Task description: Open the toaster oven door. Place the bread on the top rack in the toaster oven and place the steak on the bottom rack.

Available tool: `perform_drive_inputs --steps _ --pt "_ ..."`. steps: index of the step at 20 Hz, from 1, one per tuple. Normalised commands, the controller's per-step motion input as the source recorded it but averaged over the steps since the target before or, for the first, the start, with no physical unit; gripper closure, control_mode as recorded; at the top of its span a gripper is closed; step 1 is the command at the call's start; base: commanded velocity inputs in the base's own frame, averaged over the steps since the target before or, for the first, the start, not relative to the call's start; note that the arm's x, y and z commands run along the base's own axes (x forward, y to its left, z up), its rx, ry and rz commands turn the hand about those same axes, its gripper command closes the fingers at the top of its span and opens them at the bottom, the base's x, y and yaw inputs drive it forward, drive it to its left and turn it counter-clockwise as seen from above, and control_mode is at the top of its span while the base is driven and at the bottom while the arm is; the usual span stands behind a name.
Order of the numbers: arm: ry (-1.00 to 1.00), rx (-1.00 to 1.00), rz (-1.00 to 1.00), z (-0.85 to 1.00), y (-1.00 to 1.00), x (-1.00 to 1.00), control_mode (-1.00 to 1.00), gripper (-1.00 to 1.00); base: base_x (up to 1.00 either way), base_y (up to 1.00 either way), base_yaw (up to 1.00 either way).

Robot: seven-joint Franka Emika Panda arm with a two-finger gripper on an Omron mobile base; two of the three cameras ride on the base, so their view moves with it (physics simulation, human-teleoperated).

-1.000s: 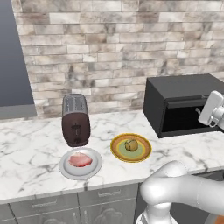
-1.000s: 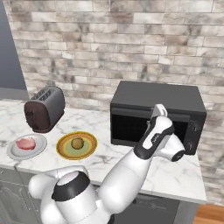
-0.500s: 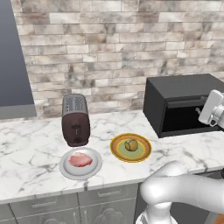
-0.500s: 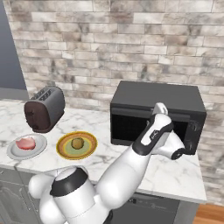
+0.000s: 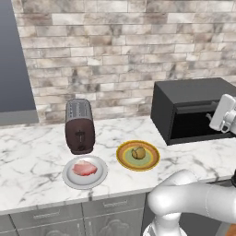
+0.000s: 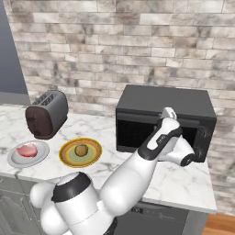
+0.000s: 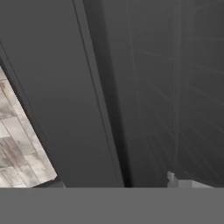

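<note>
While the arm reaches across the counter, we list the items from near to far.

Steak (image 5: 84, 168): on a grey-white plate (image 5: 69, 177) at seven o'clock of the left base view; we judge it soft, limp and slick, best pinched across its thickness.

Bread (image 5: 138, 152): a small roll on a yellow-rimmed green plate (image 5: 125, 162), just at three o'clock of the steak's plate; light and firm, we judge, easy to take around its middle.

Slot toaster (image 5: 79, 126): at twelve o'clock of the steak, no part of the task.

Gripper (image 5: 218, 120): at the front of the toaster oven (image 5: 193, 94), at three o'clock of the left base view; how wide the jaws stand we cannot tell.

Toaster oven door (image 6: 137, 133): not yet dropped open, as far as we can judge. A stiff, bottom-hinged panel, it should swing down with a steady pull taken along its top edge.

Views: both base views give plates, toaster and oven together. The hand view alone gives the dark oven front (image 7: 78, 87) up close, faint rack wires behind its glass, and brick wall (image 7: 17, 144) at eight o'clock.
</note>
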Motion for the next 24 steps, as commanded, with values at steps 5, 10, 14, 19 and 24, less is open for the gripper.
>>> perform_drive_inputs --steps 5,10,14,19,24 --pt "0.00 0.00 0.00 -0.09 0.00 -0.03 -1.00 1.00 0.00 0.00 0.00" --pt "0.08 0.00 0.00 -0.24 0.00 0.00 -1.00 1.00 0.00 0.00 0.00" --pt "0.21 0.00 0.00 -0.40 0.10 0.00 -1.00 1.00 0.00 0.00 0.00" --pt "0.20 0.01 0.00 -0.27 0.11 -0.06 -1.00 1.00 0.00 0.00 0.00" --pt "0.10 0.07 0.00 -0.14 0.11 -0.28 -1.00 1.00 0.00 0.00 0.00"
